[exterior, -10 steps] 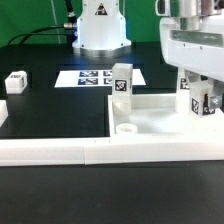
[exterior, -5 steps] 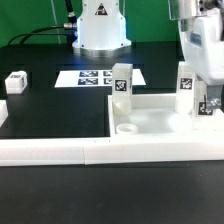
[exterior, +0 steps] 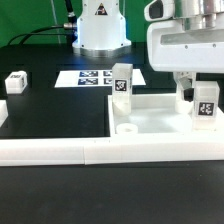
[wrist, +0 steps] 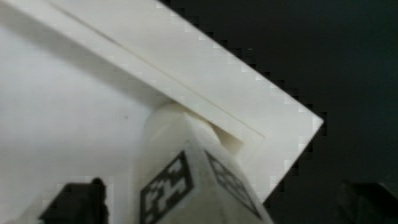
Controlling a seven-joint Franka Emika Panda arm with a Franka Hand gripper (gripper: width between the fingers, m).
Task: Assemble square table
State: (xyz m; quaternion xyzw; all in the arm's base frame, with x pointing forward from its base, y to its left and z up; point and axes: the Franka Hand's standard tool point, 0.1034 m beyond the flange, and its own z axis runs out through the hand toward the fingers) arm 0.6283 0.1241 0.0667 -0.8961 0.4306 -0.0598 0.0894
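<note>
The square table's white slab (exterior: 155,112) lies at the exterior view's right, raised rim up. One tagged leg block (exterior: 121,80) stands upright at its far left corner. A second tagged leg (exterior: 207,101) stands upright at the slab's near right corner. My gripper (exterior: 203,94) hangs over this second leg, open, with a dark finger (exterior: 186,92) just beside it. In the wrist view the leg (wrist: 187,175) sits between the two fingers (wrist: 75,200), with a gap on each side, and the slab's corner (wrist: 267,105) lies behind it. A third leg block (exterior: 15,82) lies at the left.
The marker board (exterior: 92,77) lies flat behind the slab, in front of the robot's white base (exterior: 100,28). A long low white border wall (exterior: 90,151) runs along the front. A round socket (exterior: 127,129) rises at the slab's near left corner.
The jaws have spread wide and let go of the right-hand leg, which stays upright on the slab. The gripper's head has turned over it.
</note>
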